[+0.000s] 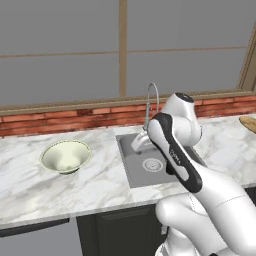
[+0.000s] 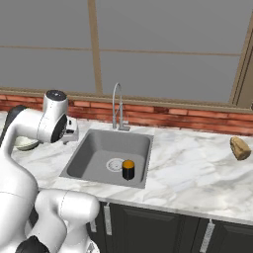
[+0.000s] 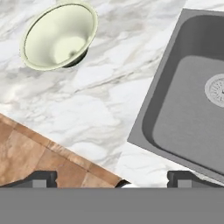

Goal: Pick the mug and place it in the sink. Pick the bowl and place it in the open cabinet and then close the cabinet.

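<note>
Bowl (image 1: 65, 156) sat upright and empty on the marble bench (image 1: 100, 185), left of the sink (image 1: 150, 172) and well apart from it, nearer the brick back edge than the front edge. Not yet picked; nothing touching it.

Claw (image 3: 112, 178) hung above the bench strip between bowl and sink, close to the sink's left rim, tips spread wide with nothing between them. Judged to be on its way toward the bowl, though not yet over it.

Sink held the mug (image 2: 128, 169), a small dark cup with an orange top, standing upright on the basin floor just right of the round drain. First half of the task judged done.

Further right, a brown loaf-like item (image 2: 240, 147) lay near the bench's right edge, no part of the job.

Left to do: grasp the bowl, carry it to the open cabinet, set it inside, shut the door. Cabinet's whereabouts could not be told.
</note>
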You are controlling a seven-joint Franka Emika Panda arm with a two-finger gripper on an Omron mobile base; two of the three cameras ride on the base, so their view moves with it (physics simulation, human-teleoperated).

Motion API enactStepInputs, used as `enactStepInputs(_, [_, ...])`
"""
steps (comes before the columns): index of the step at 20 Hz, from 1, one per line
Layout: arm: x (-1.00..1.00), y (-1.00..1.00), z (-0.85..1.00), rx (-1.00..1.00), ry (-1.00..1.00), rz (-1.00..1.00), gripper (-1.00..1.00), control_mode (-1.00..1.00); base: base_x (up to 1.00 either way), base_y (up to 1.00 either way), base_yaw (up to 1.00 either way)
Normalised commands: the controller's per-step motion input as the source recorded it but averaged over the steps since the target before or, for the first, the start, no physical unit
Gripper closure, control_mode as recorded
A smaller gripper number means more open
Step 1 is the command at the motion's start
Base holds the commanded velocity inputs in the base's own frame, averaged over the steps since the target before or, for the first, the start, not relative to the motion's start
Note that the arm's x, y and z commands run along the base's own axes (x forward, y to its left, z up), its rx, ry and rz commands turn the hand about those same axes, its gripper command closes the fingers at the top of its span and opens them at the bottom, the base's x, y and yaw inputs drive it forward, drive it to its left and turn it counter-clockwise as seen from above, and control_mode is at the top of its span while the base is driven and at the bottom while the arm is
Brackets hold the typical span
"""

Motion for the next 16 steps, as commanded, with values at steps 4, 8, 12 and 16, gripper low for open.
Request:
enactStepInputs(4, [0.0,0.6,0.03,0.1,0.06,0.0,-1.0,-1.0,0.0,0.0,0.0])
enactStepInputs(8, [0.0,0.5,0.0,0.08,0.04,0.0,-1.0,-1.0,0.0,0.0,0.0])
enactStepInputs(12, [0.0,0.56,0.0,0.03,0.03,0.0,-1.0,-1.0,0.0,0.0,0.0])
enactStepInputs(16, [0.18,0.66,-0.01,0.0,0.0,-0.01,-1.0,-1.0,0.0,0.0,0.0])
